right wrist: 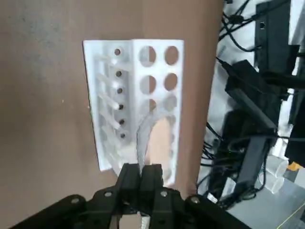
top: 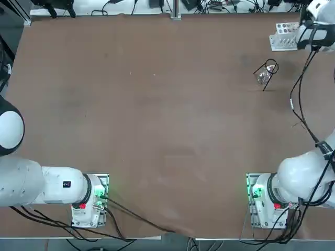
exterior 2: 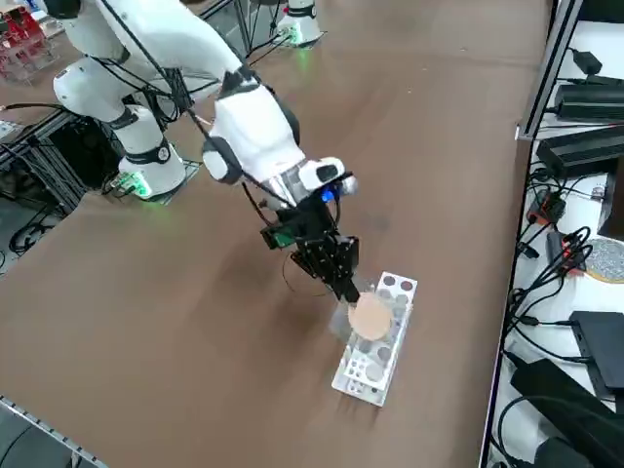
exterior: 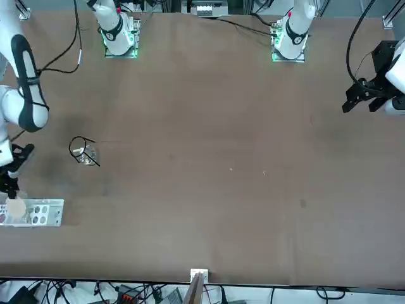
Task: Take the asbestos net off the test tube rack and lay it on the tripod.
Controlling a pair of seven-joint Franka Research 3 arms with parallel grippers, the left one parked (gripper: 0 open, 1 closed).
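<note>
The right gripper [right wrist: 144,168] is positioning over the test tube rack [right wrist: 157,71], near the far edge of the table [top: 157,115]. Its fingers are closing fully on one margin of the asbestos net [right wrist: 159,140], leaving only the thickness of the mesh between them. The net is extending out from the fingertips and overlapping the holed panel of the rack; whether it is touching the panel cannot be determined. The pale round patch is facing the right side camera.

The rack is occupying the far right part of the table, its length running roughly parallel to the far edge. A strip of bare surface is separating it from that edge, with black equipment [exterior 2: 595,341] sitting beyond.

The tripod [top: 271,72] is resting nearer the arm bases than the rack, well apart from it. A crumpled clear item [top: 263,76] is lying at its ring and legs. Bare surface is separating tripod and rack. To the left of the tripod, the table is offering a wide open area; to the right, cables [top: 300,99] are hanging along the working arm.
</note>
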